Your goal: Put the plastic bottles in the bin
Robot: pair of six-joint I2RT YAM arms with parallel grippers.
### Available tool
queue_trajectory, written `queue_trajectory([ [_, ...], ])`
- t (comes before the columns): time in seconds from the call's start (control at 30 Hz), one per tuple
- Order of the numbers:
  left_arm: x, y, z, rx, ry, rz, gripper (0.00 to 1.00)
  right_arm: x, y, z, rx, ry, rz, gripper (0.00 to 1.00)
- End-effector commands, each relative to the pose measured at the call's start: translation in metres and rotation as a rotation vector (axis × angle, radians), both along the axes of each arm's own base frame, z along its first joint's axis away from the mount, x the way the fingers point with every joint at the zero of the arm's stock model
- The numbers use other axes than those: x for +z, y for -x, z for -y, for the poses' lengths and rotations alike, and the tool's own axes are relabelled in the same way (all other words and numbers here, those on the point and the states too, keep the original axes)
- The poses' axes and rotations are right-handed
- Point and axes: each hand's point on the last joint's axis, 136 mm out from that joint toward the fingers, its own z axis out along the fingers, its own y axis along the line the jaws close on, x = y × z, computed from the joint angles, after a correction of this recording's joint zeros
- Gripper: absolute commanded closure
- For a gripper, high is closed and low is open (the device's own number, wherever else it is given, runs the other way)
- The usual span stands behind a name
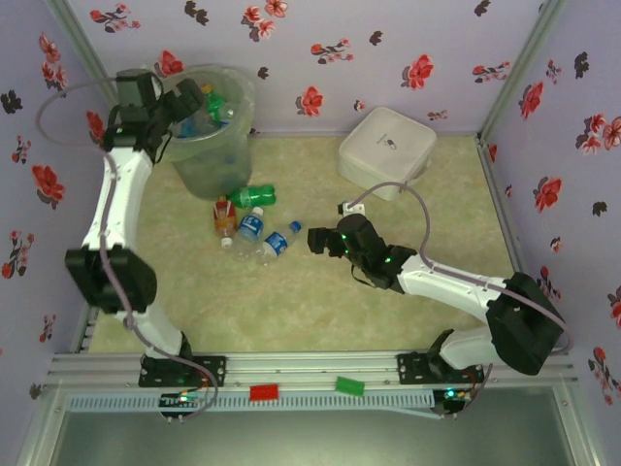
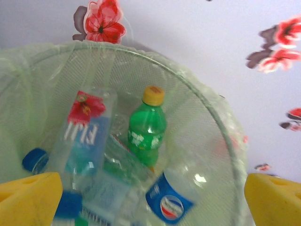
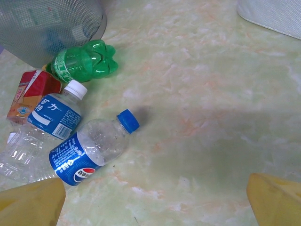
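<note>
Since the plastic bottles (image 1: 250, 227) appear empty and thin-walled, they are judged to be very light, smooth and easily dented, and likely to roll or skid if nudged on the table (image 3: 202, 94). A hold across the middle of the body, over the label and square to the long axis, is judged safest; the narrow cap end could be squeezed out of the jaws.

Four items are seen lying on their sides just in front of the bin (image 1: 209, 165): a clear Pepsi-labelled bottle (image 3: 91, 150) with a blue cap, a clear white-capped bottle (image 3: 56, 117) with a blue label just beside it, an orange-red drink carton (image 3: 30, 96) next to that, and a green bottle (image 3: 82, 63) right by the bin's foot. More are piled inside the bin, among them a yellow-capped green bottle (image 2: 146, 129) and a clear Fiji bottle (image 2: 84, 136).

The right gripper (image 3: 153, 202) is held over the table near the Pepsi-labelled bottle, its jaws apart and empty. The left gripper (image 2: 150, 202) is poised above the bin's mouth, jaws likewise apart with nothing between them.
</note>
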Motion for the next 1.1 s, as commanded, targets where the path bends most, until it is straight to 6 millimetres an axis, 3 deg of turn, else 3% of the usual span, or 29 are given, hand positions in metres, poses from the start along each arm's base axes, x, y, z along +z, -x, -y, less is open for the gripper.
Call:
queue_trajectory([
  [0.0, 0.031, 0.038, 0.018, -0.086, 0.013, 0.14, 0.0, -0.001, -0.008, 0.002, -0.038, 0.003, 0.005, 0.0],
  [0.2, -0.033, 0.106, 0.059, -0.231, 0.099, 0.1, 0.0, -0.006, -0.018, -0.006, -0.05, 0.018, -0.015, 0.0],
  [0.4, -0.1, 0.159, 0.103, -0.358, 0.153, 0.031, 0.03, -0.011, -0.025, -0.006, -0.083, 0.048, -0.036, 0.0],
  [0.73, -0.202, 0.196, 0.174, -0.589, 0.024, -0.288, 0.09, -0.026, -0.029, 0.024, -0.224, 0.03, -0.097, 0.0],
  [1.07, -0.262, 0.203, 0.211, -0.737, -0.327, -0.555, 0.12, -0.024, -0.028, 0.058, -0.295, 0.011, -0.102, 0.0],
])
